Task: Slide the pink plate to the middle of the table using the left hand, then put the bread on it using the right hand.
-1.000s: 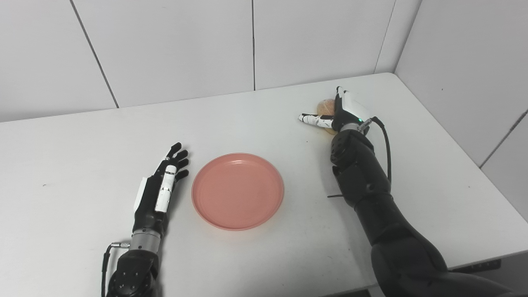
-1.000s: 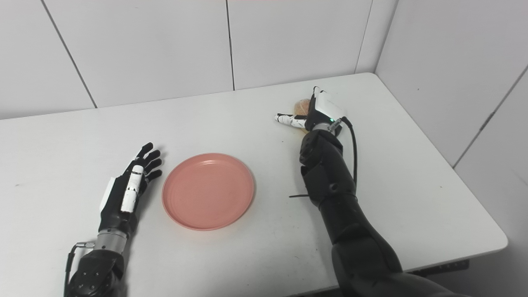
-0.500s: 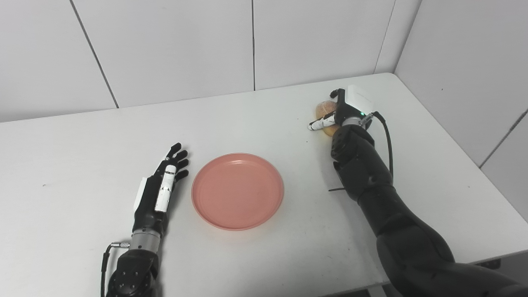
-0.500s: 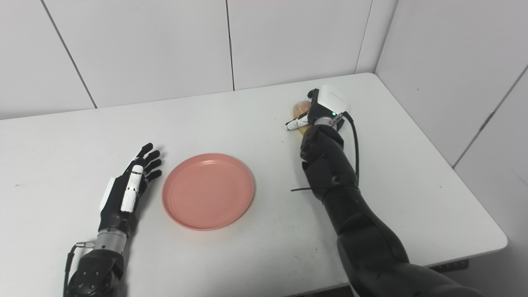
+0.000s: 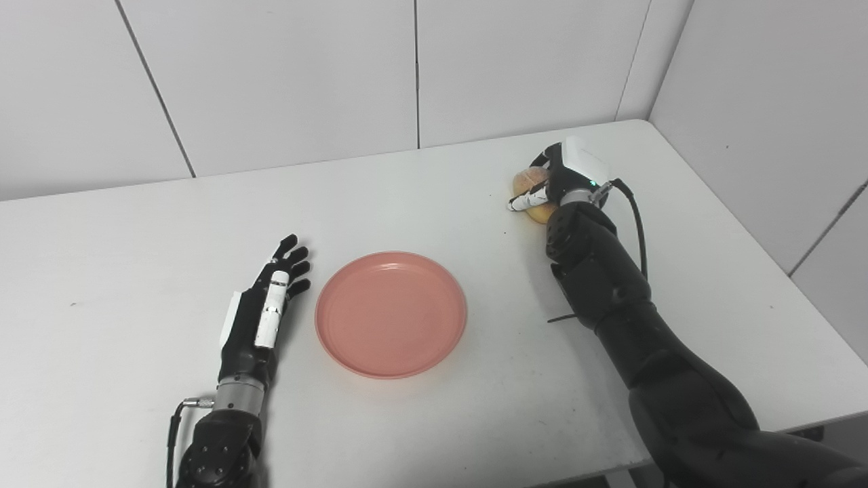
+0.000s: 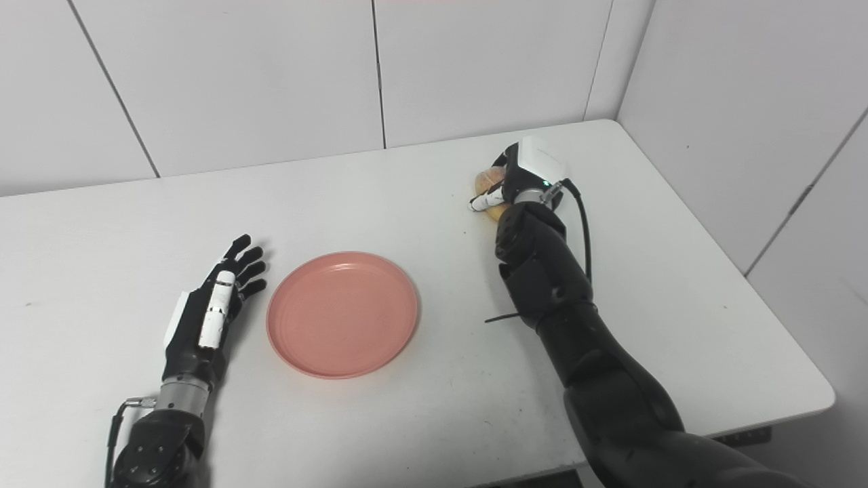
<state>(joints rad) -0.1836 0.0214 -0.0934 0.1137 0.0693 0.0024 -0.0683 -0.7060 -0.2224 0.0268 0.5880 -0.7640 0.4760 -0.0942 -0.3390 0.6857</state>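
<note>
Resting mid-table (image 5: pixel 434 203), the round pink plastic plate (image 5: pixel 390 314) is placed; the golden bread roll (image 5: pixel 527 183) is gripped by the right hand (image 5: pixel 556 184), needing lifting plateward; the left hand (image 5: pixel 268 305) lies open.

We see a salmon-pink plate (image 5: pixel 390 314) in the lower middle of the frame, plain and without pattern, on a white table (image 5: pixel 434 420) flecked with a few dark specks; at the upper right the bread (image 5: pixel 526 181) shows golden tan with a paler top. Our left hand (image 5: pixel 263 315) at lower left is black with one white finger and a silver wrist; our right hand (image 5: pixel 561 177) is black with a white back, a white thumb marked with black, and a small green light; the walls (image 5: pixel 285 74) behind are white with thin dark seams.
</note>
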